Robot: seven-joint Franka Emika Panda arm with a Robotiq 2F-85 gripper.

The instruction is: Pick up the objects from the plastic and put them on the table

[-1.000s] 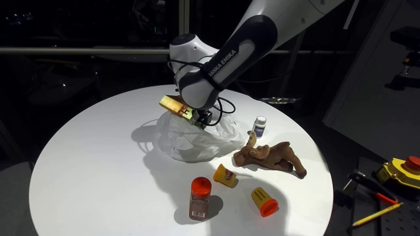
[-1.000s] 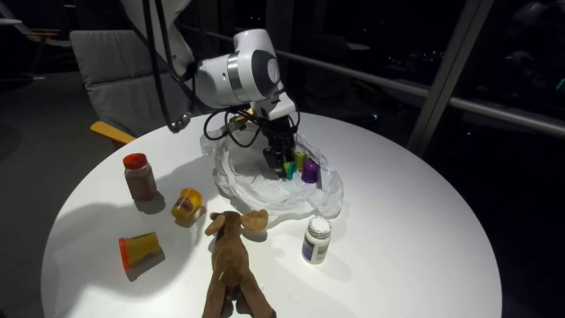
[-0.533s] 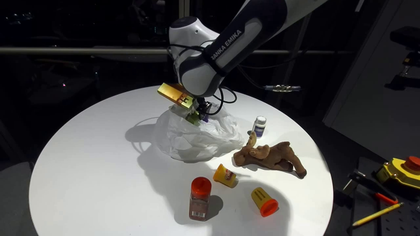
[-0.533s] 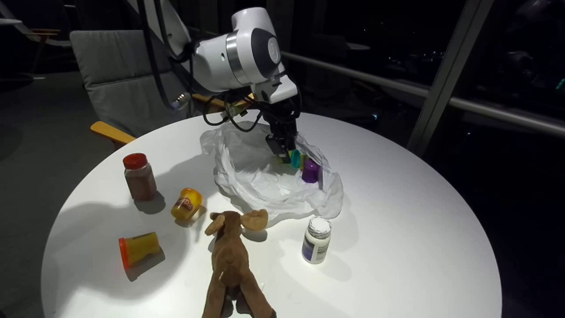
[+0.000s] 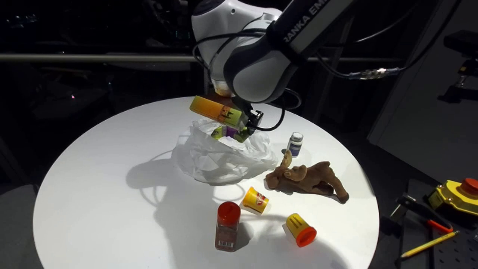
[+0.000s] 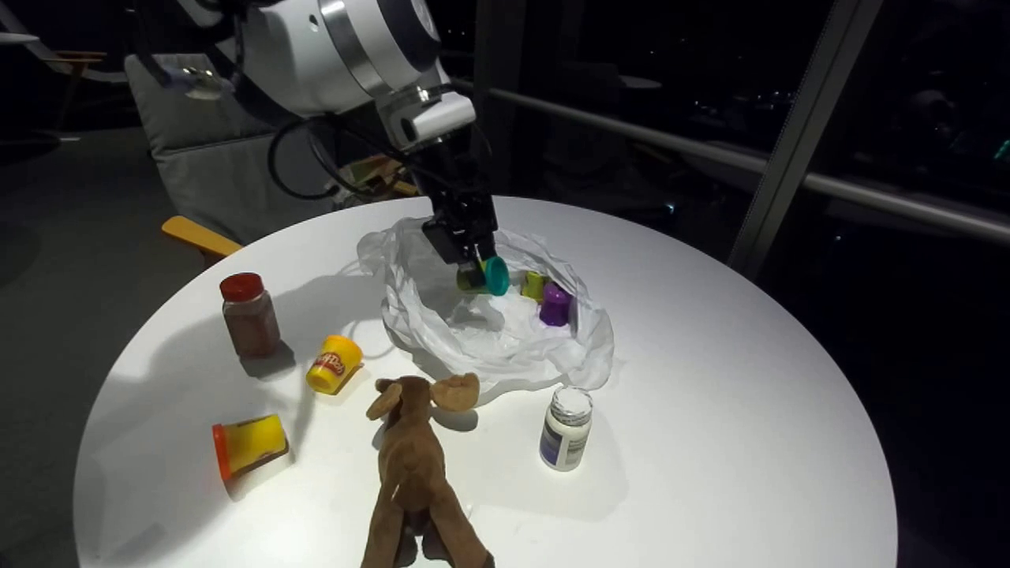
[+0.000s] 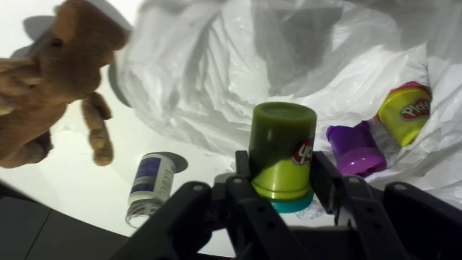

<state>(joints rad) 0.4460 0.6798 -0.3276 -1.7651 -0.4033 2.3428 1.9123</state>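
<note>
My gripper [image 7: 281,159] is shut on a green tub with a teal lid [image 7: 283,177], one pad on each side of it. In an exterior view the held tub [image 6: 495,276] hangs tilted above the crumpled whitish plastic [image 6: 430,323]. Still on the plastic lie a purple tub [image 7: 355,150] and a yellow tub [image 7: 406,113], side by side. On the white table [image 6: 710,410] around it are a brown plush moose [image 6: 414,465], a white bottle [image 6: 566,430], a red-lidded jar [image 6: 251,317] and two yellow tubs, one orange-lidded [image 6: 248,446], the other near the plastic [image 6: 334,364].
The plastic's raised, wrinkled rim surrounds the tubs in it. A grey chair [image 6: 229,134] stands behind the table. In an exterior view, a side surface with a yellow emergency-stop box [image 5: 457,196] and a pencil [image 5: 429,244] is beside the table.
The gripper has closed on the green tub and lifted it off the plastic. The arm has risen and swung away from the purple and yellow tubs, which stay in place.
</note>
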